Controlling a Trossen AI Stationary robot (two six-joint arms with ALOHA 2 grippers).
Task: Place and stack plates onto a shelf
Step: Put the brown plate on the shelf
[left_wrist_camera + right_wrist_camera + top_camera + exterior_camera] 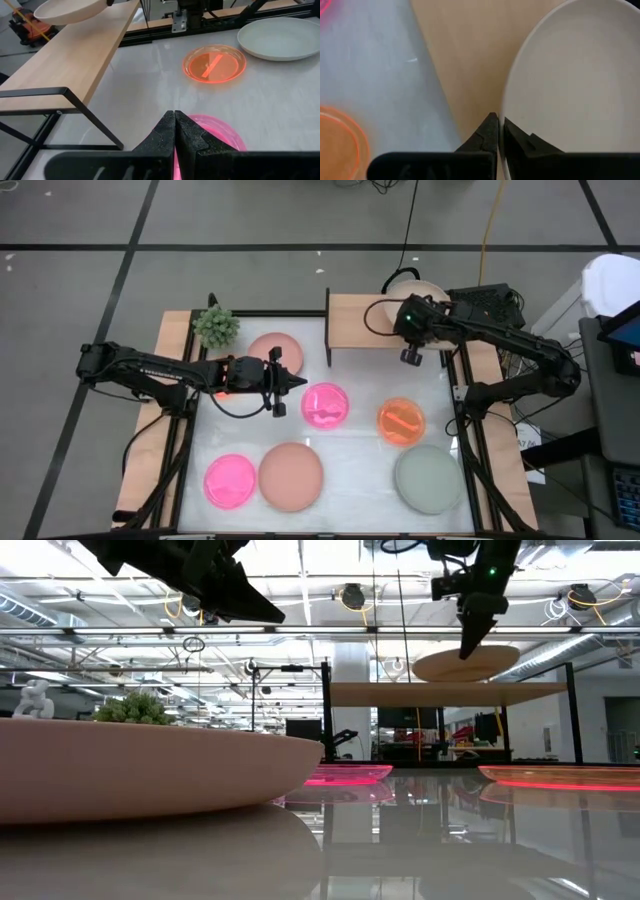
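A beige plate [415,288] sits at the right end of the wood-topped shelf [365,330], and my right gripper [500,131] is shut on its rim. My left gripper [298,383] is shut and empty. It hovers above the table, pointing right, between a salmon plate [275,350] and a neon pink plate [325,405]. Flat on the table lie an orange plate [401,421], a grey-green plate [429,478], a second salmon plate [291,476] and a second neon pink plate [230,480]. My right gripper pinches the beige plate's rim [502,117] on its near side, one finger inside the dish and one outside. The fingers [468,640] come from above, pointing down. The plate [465,663] is slightly tilted just over the shelf top [450,692]; whether it rests there I cannot tell.
A small spiky green plant [215,325] stands at the table's far left corner. The shelf's left half [75,60] is bare wood. Its dark left support stands on the table near my left gripper. Wooden strips [170,360] edge the tabletop left and right.
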